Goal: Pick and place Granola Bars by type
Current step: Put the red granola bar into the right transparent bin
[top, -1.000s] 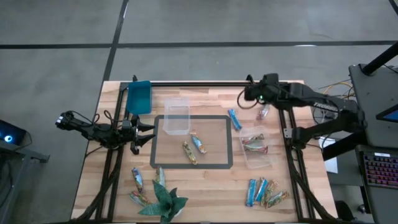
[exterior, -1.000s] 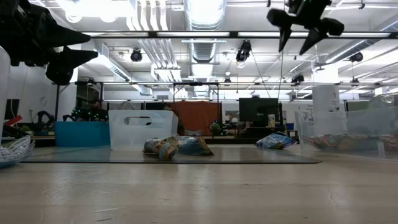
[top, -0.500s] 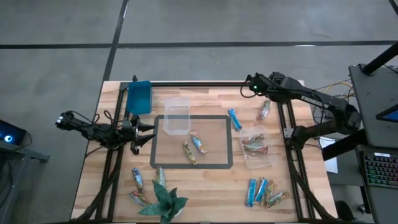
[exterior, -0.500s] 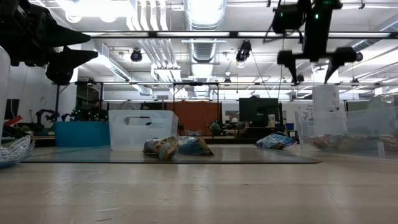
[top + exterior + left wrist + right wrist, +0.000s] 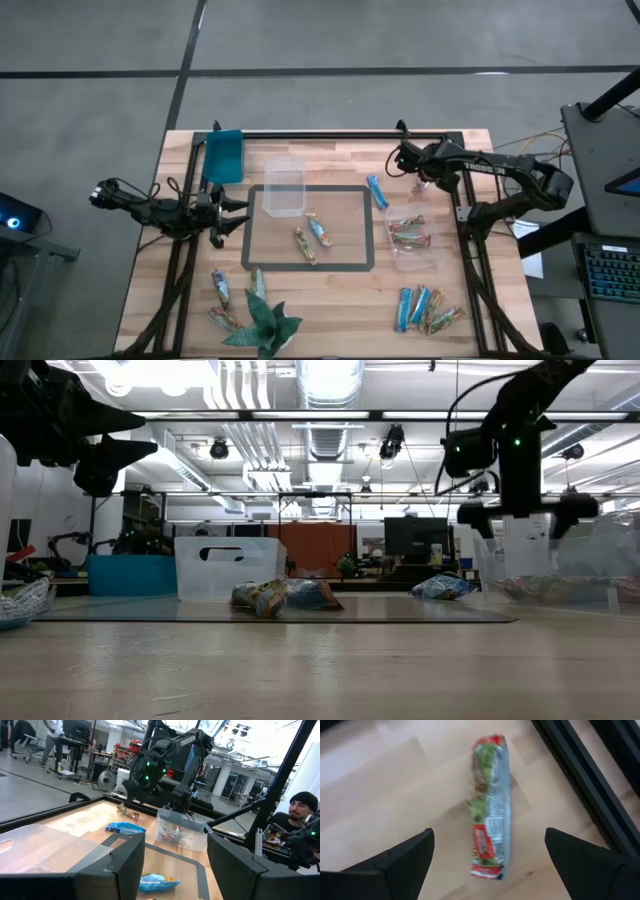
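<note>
Your right pincer (image 5: 487, 857) is hanging wide open straddling a red-and-green granola bar (image 5: 490, 834) that is lying flat on the bench (image 5: 330, 155), just beyond the clear tub (image 5: 412, 240). Your left pincer (image 5: 232, 216) is waiting open, holding nothing, well across the bench from that tub.

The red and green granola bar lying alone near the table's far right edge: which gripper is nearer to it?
The right gripper. It hangs directly over the red and green bar, fingers open on either side. The left gripper waits across the table, at its left side.
</note>
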Motion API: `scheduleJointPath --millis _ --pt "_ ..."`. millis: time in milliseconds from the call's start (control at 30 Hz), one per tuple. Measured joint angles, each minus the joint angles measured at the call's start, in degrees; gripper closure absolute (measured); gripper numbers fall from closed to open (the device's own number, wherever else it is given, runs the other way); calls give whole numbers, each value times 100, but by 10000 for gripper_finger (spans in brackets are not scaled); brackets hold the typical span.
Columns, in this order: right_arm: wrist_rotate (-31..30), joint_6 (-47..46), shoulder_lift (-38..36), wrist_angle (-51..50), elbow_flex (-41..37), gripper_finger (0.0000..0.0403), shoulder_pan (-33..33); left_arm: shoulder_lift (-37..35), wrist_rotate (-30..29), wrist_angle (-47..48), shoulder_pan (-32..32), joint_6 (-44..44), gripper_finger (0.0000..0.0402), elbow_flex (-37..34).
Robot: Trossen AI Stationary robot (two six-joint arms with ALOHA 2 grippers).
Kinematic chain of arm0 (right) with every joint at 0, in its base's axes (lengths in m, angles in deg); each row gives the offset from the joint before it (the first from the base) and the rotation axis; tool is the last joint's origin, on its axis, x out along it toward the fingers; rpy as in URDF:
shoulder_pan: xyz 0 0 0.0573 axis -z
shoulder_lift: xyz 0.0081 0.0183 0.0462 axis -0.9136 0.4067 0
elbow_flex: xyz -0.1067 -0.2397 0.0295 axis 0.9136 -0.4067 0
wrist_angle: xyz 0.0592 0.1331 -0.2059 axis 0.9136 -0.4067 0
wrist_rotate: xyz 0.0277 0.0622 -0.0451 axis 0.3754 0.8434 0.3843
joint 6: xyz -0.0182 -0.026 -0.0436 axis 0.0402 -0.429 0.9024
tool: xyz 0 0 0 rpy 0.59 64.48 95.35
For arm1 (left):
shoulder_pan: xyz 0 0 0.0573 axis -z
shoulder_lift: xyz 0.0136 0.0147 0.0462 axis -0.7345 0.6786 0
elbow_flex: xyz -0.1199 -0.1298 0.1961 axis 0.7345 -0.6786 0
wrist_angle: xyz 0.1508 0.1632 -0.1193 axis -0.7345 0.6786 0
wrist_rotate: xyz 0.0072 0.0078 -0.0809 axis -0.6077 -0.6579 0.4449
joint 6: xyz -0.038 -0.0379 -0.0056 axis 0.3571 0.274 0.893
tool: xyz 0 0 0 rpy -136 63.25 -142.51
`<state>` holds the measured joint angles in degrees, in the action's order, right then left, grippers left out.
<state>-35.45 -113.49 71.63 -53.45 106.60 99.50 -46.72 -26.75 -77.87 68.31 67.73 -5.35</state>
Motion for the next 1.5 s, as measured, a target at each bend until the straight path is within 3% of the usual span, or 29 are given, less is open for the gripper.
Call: scheduleJointPath --millis 400,700,1133,1500 --pt "502 591 607 1006 -385 34 298 0 -1 0 1 1 204 0" --pt "537 565 732 1053 -451 43 350 0 -2 0 1 1 204 1" --pt "548 634 718 1074 -496 199 372 1 -1 0 1 0 204 1" --pt "508 617 713 1089 -501 307 369 0 -1 -1 0 1 204 1"
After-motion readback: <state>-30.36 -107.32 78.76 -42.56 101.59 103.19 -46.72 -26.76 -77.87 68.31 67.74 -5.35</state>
